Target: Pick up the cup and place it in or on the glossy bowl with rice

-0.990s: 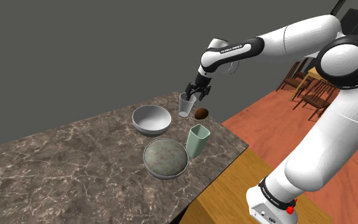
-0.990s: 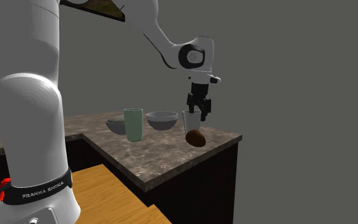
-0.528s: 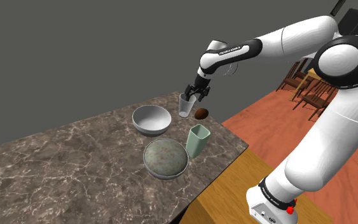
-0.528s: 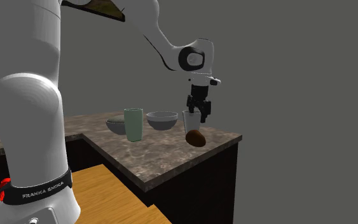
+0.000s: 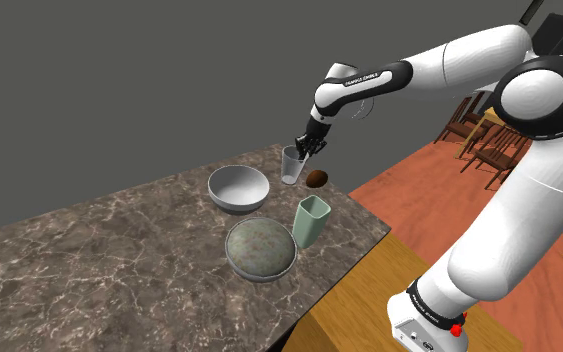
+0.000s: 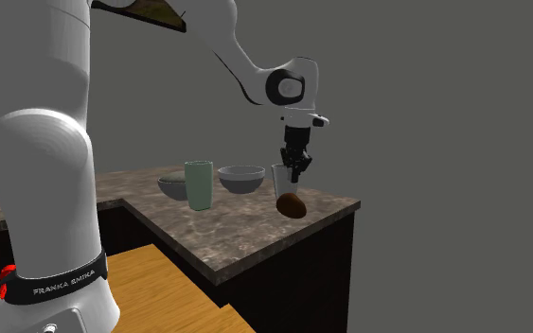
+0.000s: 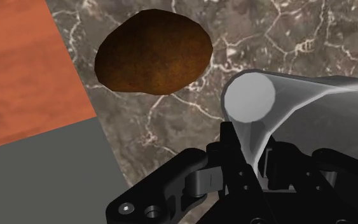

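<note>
Your gripper (image 5: 305, 148) is closed down on the wall of the pale, see-through cup (image 5: 291, 165), with the rim pinched between its fingers. The cup stands upright on the dark, white-veined marble counter (image 5: 89, 250), near its far edge. A brown lump (image 5: 316, 179) lies just beside the cup. A pale empty bowl (image 5: 237, 188) sits near the cup on the shoulder view's left. The filled bowl (image 5: 261, 248), mottled grey-green, is closer to the camera, with a green tumbler (image 5: 311, 220) just beside it. A plain grey wall (image 5: 119, 80) backs the counter. Beyond the counter you see reddish floor (image 5: 419, 170) and wooden chairs (image 5: 484, 130).
</note>
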Controlling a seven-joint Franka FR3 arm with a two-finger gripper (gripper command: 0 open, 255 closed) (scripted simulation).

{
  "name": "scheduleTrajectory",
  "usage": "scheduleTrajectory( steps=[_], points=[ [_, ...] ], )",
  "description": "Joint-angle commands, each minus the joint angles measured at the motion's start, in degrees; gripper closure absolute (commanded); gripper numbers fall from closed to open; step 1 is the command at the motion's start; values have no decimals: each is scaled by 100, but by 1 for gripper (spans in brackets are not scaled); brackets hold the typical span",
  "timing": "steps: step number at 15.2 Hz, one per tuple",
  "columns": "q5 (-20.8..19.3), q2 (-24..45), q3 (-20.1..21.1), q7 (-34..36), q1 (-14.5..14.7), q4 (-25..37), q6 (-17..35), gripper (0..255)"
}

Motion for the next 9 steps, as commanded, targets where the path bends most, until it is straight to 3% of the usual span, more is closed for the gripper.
scheduleTrajectory(
  steps=[1,9],
  points=[
    [0,4,2,1,2,-4,-2,255],
    [-79,-221,-12,95,-1,202,-424,255]
  ],
)
